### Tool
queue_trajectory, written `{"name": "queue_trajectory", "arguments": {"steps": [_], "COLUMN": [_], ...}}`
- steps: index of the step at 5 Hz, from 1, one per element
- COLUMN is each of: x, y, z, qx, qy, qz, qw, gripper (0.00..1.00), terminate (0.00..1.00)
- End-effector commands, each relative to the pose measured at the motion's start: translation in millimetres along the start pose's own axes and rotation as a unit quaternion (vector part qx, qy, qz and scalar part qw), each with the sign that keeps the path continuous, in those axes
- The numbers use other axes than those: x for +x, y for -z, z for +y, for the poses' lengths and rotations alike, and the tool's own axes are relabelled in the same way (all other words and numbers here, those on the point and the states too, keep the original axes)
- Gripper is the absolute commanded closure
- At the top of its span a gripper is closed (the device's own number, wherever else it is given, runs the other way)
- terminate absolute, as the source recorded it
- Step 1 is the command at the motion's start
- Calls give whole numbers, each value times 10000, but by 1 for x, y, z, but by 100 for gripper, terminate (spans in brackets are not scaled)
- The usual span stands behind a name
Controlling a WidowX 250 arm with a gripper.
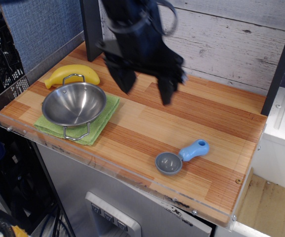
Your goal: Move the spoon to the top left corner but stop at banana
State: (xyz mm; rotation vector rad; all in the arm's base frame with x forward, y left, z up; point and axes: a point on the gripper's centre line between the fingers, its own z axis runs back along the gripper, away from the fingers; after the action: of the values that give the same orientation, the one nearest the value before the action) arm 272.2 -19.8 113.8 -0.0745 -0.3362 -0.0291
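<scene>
Near the front edge of the bench, toward its right corner, the spoon (181, 156) is seen lying flat, untouched. Above the bench's middle the gripper (145, 88) is held with fingers spread apart and nothing between them. By the back left corner, the banana (72, 75) is found just behind the steel bowl (74, 103).

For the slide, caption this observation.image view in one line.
Open gripper hangs above the table; spoon near the front edge, banana behind the bowl.
</scene>
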Motion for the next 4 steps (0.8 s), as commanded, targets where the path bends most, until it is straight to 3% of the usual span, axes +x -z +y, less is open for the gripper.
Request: {"name": "queue_trajectory", "arguments": {"steps": [1, 4], "x": [-2, -18], "y": [38, 75], "z": [-35, -50], "qx": [-232, -138], "qy": [396, 670], "qz": [228, 727], "qw": [9987, 9950], "gripper": [0, 0], "terminate": [0, 0]}}
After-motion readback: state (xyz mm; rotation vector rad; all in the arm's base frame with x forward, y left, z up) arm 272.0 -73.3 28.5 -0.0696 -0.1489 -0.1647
